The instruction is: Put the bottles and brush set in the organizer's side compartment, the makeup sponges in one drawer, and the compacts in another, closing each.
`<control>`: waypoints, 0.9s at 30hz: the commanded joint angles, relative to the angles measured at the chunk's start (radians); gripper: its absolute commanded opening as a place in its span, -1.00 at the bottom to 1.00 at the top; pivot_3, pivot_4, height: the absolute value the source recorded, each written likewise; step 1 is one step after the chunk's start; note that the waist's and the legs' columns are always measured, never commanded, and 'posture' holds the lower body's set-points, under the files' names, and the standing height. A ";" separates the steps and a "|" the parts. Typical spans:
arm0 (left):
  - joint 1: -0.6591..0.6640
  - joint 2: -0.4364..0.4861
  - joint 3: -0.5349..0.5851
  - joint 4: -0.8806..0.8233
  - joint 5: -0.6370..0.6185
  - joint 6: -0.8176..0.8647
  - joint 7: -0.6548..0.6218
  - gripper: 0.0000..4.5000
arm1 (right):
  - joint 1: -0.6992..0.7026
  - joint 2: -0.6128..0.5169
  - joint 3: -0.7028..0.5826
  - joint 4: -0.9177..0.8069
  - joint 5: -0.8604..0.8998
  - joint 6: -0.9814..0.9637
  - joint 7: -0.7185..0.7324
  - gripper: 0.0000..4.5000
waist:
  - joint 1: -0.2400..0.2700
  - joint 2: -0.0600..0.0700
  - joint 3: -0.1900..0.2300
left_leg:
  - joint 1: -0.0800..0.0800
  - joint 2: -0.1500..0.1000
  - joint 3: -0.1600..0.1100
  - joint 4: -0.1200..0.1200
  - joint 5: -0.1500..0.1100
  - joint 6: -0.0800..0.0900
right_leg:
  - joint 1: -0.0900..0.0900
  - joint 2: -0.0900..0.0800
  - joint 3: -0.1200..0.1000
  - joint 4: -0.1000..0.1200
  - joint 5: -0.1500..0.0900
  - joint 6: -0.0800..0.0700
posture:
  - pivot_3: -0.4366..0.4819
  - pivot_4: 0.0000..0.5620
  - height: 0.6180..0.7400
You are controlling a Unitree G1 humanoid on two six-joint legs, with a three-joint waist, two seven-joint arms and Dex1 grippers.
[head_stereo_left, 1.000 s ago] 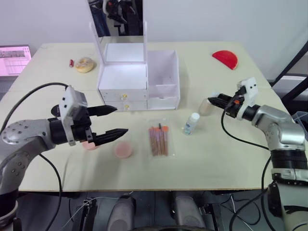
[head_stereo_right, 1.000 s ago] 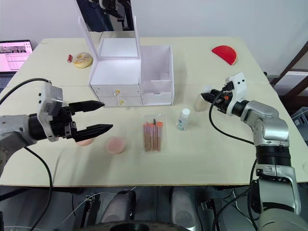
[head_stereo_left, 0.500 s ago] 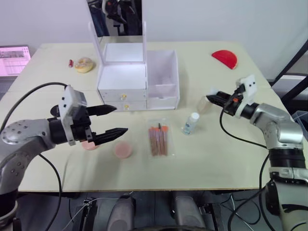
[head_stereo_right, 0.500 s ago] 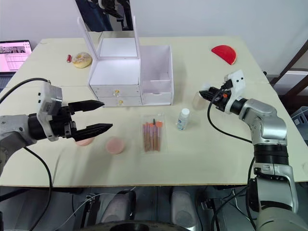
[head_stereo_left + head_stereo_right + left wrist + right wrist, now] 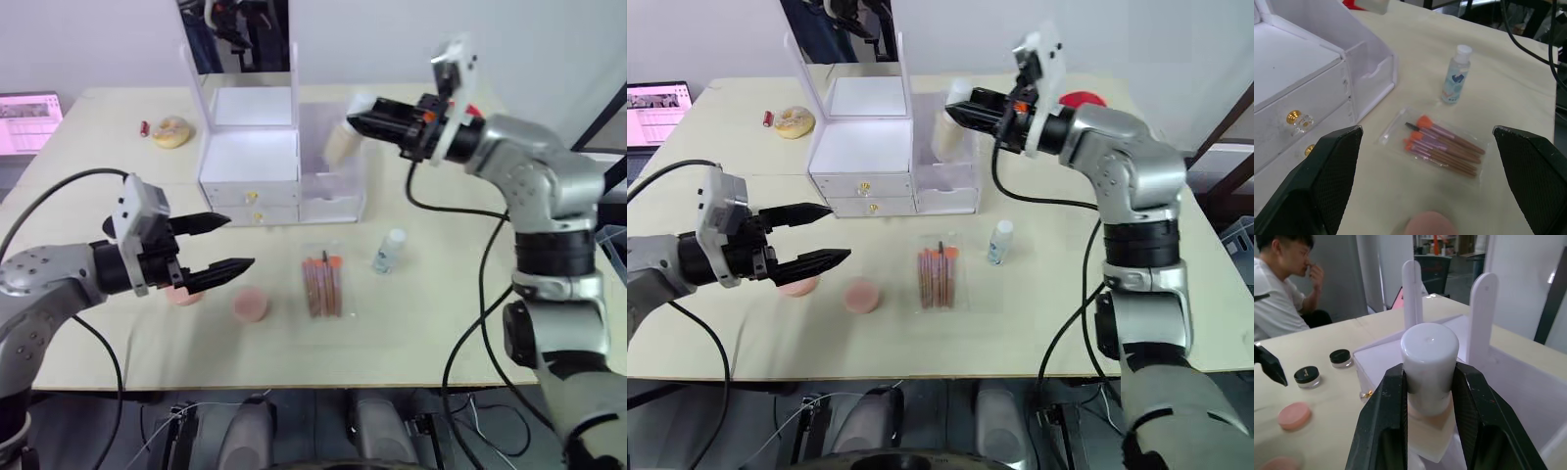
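Your white-capped bottle [image 5: 342, 137] hangs tilted over the organizer [image 5: 284, 157] side compartment, clamped by the R gripper [image 5: 361, 119]. Small clear bottle [image 5: 389, 252] stands on the tabletop [image 5: 441, 294] just beside the brush set [image 5: 322, 284]; pink sponges [image 5: 251, 305] lie near your L gripper [image 5: 231, 245], which hovers wide open w/ nothing in it.
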State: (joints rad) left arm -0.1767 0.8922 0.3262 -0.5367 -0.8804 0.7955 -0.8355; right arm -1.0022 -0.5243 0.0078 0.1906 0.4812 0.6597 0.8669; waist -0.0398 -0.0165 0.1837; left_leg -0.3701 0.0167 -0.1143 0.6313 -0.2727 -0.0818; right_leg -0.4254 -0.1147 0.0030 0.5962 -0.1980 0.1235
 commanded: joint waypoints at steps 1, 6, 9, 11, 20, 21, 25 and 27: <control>-0.006 0.002 0.024 -0.024 -0.006 -0.021 0.008 1.00 | -0.032 0.009 0.026 0.084 -0.068 -0.096 0.025 -0.67 | 0.001 0.000 0.000 | -0.001 0.000 0.000 0.000 0.000 0.000 | 0.000 0.000 0.000 -0.001 0.000 0.000 | -0.05 -0.47 0.99; 0.011 -0.003 0.032 -0.043 -0.012 -0.021 0.022 1.00 | -0.048 0.037 0.069 0.230 -0.149 -0.188 0.044 -0.67 | -0.004 0.000 0.000 | -0.001 0.000 0.000 0.000 0.000 0.000 | -0.001 0.000 0.000 -0.001 0.000 0.000 | -0.05 -0.47 0.99; 0.019 -0.003 0.037 -0.050 -0.015 -0.020 0.026 1.00 | -0.046 0.053 0.078 0.291 -0.186 -0.232 0.045 -0.67 | -0.007 0.000 0.000 | -0.001 0.000 0.000 0.000 0.000 0.000 | -0.002 0.000 0.000 0.000 0.000 0.000 | -0.05 -0.47 0.99; 0.024 -0.002 0.041 -0.052 -0.016 -0.020 0.028 1.00 | -0.046 0.065 0.084 0.332 -0.215 -0.257 0.027 -0.67 | -0.007 0.000 0.000 | 0.000 0.000 0.000 0.000 0.000 0.000 | -0.002 0.000 0.000 0.000 0.000 0.000 | -0.05 -0.47 0.99; 0.028 0.003 0.043 -0.049 -0.013 -0.024 0.029 1.00 | -0.021 0.114 0.076 0.344 -0.265 -0.236 -0.038 -0.67 | -0.006 0.000 0.000 | -0.001 0.000 0.000 0.000 0.000 0.000 | -0.002 0.000 0.000 0.001 0.000 0.000 | -0.05 -0.47 0.99; 0.027 0.003 0.043 -0.048 -0.013 -0.024 0.029 1.00 | -0.014 0.116 0.078 0.342 -0.274 -0.234 -0.047 -0.67 | -0.006 0.000 0.000 | 0.000 0.000 0.000 0.000 0.000 0.000 | -0.002 0.000 0.000 0.001 0.000 0.000 | -0.05 -0.47 0.99; 0.022 0.005 0.042 -0.044 -0.011 -0.026 0.027 1.00 | 0.004 0.118 0.080 0.330 -0.294 -0.214 -0.074 -0.67 | -0.004 0.000 0.000 | -0.001 0.000 0.000 0.000 0.000 0.000 | -0.002 0.000 0.000 0.001 0.000 0.000 | -0.05 -0.47 0.99; 0.020 0.007 0.041 -0.041 -0.010 -0.027 0.026 1.00 | 0.009 0.120 0.078 0.320 -0.293 -0.207 -0.077 -0.67 | -0.005 0.000 0.000 | -0.001 0.000 0.000 0.000 0.000 0.000 | -0.001 0.000 0.000 0.001 0.000 0.000 | -0.05 -0.47 0.99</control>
State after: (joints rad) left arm -0.1486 0.8903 0.3347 -0.5639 -0.8838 0.7933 -0.8050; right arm -0.9778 -0.4081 0.1028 0.5626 0.1883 0.4555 0.7944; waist -0.0446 -0.0161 0.1839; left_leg -0.3707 0.0167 -0.1143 0.6313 -0.2727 -0.0819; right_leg -0.4270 -0.1145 0.0031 0.5970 -0.1977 0.1238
